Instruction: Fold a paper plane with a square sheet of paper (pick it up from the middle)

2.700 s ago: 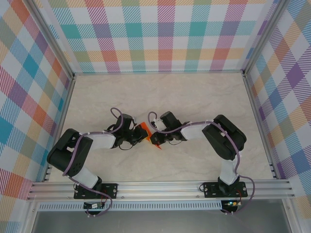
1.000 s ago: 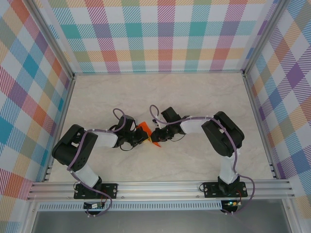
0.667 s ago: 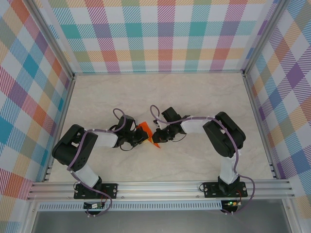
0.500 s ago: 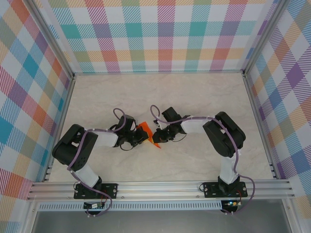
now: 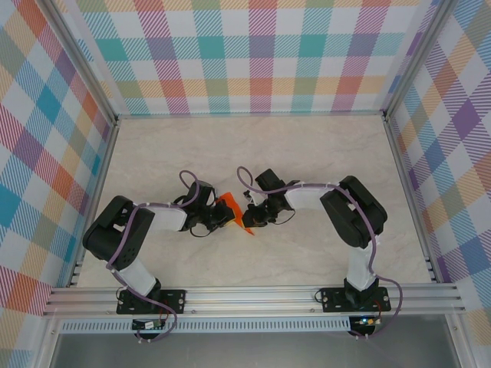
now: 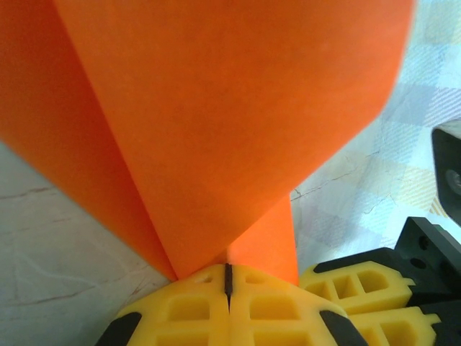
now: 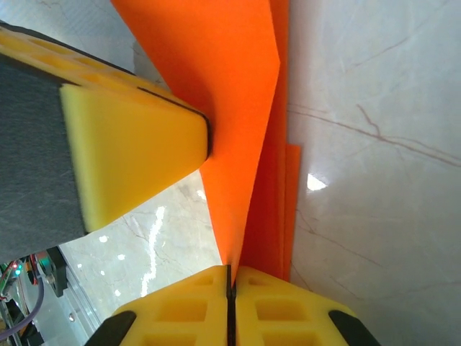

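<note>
While both arms reach inward from their bases at the near edge of the table (image 5: 307, 153), they meet a little on the near side of its middle. The left arm (image 5: 123, 238) rises from the table's near left, doubles back at a sharply bent elbow over the left side, and stretches its forearm low and rightward toward the table's middle. The right arm (image 5: 353, 215) mirrors it from the near right, elbow folded over the right side and forearm running low and leftward. The left gripper (image 5: 219, 217) is closed: in its wrist view the yellow pads of the left gripper (image 6: 227, 277) are pressed together, and the orange paper (image 6: 216, 108) fans up from the seam between them. The right gripper (image 5: 249, 215) is likewise clamped, the yellow pads of the right gripper (image 7: 230, 277) meeting on a lower edge of the orange paper (image 7: 230, 108), with one yellow pad of the other gripper against the paper's left face. The orange paper (image 5: 228, 203), folded into layered creased panels, stands pinched between the two grippers just above the table's surface, near its middle.
</note>
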Robot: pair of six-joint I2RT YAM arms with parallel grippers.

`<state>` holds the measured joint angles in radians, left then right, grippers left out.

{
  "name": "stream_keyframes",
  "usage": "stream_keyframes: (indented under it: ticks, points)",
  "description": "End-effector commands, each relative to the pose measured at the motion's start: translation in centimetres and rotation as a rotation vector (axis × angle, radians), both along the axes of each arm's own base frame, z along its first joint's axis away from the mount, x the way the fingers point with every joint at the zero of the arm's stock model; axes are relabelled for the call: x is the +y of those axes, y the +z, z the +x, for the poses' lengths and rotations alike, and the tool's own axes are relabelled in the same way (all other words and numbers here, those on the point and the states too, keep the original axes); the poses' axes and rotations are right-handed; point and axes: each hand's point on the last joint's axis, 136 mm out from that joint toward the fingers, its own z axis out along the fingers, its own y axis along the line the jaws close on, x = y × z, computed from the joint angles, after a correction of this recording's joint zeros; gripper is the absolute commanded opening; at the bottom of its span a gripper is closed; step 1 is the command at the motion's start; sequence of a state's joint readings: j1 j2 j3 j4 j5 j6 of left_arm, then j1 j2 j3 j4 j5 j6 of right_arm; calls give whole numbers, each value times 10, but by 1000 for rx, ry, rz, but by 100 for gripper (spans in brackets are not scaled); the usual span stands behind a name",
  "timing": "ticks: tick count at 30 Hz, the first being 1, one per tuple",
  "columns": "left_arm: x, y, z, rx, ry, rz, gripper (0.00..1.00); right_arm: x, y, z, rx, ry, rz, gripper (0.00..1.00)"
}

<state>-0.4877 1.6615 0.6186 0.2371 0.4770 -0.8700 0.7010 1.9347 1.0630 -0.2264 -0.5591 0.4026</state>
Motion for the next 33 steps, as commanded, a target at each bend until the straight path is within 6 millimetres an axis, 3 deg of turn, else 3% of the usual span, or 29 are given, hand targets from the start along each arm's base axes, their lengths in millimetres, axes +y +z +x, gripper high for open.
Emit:
stream_keyframes:
  ticks: [1, 12, 24, 33]
  points:
    - [22, -29, -11, 80, 39, 119, 0, -7, -15, -4, 29, 10, -60, 9]
    - [22, -28, -12, 82, 41, 122, 0, -12, 15, -12, 4, 11, -32, 15]
    - [22, -28, -12, 83, 41, 122, 0, -24, -18, -22, 59, 5, -127, 9]
    - [22, -27, -11, 84, 40, 123, 0, -25, 25, -8, -51, -29, -115, 19]
